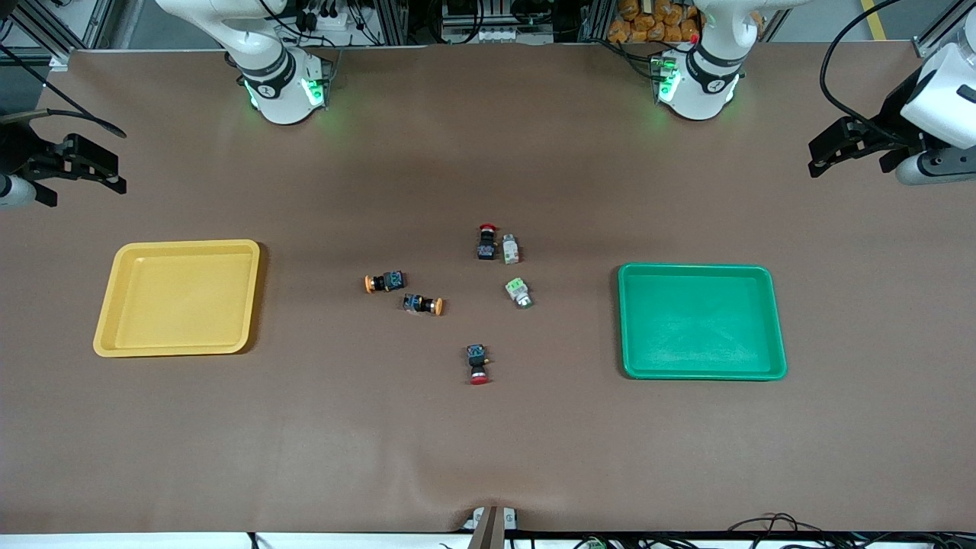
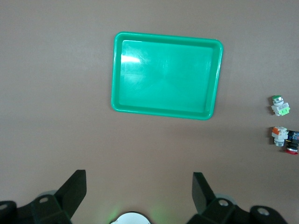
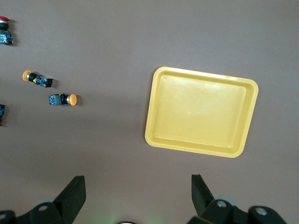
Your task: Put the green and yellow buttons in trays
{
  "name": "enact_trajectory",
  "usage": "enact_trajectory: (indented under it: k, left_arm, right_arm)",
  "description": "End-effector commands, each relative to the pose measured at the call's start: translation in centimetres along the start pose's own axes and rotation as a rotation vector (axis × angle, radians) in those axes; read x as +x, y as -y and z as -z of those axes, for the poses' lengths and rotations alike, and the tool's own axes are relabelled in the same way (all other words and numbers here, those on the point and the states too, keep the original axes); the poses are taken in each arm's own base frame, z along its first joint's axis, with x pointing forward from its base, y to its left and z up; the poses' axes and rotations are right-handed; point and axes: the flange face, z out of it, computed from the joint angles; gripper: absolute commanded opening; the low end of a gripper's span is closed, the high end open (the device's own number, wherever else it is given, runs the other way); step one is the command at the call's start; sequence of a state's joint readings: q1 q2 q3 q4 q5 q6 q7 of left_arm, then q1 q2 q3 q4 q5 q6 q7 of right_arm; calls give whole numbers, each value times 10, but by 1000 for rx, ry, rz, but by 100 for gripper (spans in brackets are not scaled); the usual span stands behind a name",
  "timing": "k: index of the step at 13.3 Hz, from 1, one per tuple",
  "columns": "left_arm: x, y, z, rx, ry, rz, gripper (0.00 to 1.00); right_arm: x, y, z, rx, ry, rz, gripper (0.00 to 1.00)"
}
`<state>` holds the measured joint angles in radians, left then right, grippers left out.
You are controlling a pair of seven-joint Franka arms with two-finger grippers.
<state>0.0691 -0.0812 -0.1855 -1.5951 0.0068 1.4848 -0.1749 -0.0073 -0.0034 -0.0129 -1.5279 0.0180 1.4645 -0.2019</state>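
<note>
The yellow tray (image 1: 178,298) lies toward the right arm's end of the table (image 1: 488,442), the green tray (image 1: 701,321) toward the left arm's end, both bare inside. Between them, well apart from either rim, sit two yellow-capped buttons (image 1: 385,282) (image 1: 423,305) just beside each other and one green button and a white one with an orange block, with two red-capped switches (image 1: 487,241) (image 1: 478,364). The left gripper (image 1: 846,149) and right gripper (image 1: 80,169) wait at the table's ends, jaws spread wide, holding nothing.
</note>
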Motion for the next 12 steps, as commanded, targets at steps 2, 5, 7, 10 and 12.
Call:
enact_trajectory:
  k: [2,5,7,10,12]
  left_arm:
    - [-4,3,12,-13,2,-2,100]
    - [0,10,22,-20,-10,22,100]
    - [7,21,19,-21,13,40,100]
    - [18,3,-2,-38,52,17,100]
    - [35,-29,-33,-46,80,-32,100]
  right_arm:
    - [-6,0,3,11,-3,-18,100]
    - [-6,-1,3,12,-1,-21,100]
    - [-6,-2,2,12,0,-21,100]
    - [-6,-2,2,12,-1,-21,100]
    - [-6,-2,3,11,-4,-19,100]
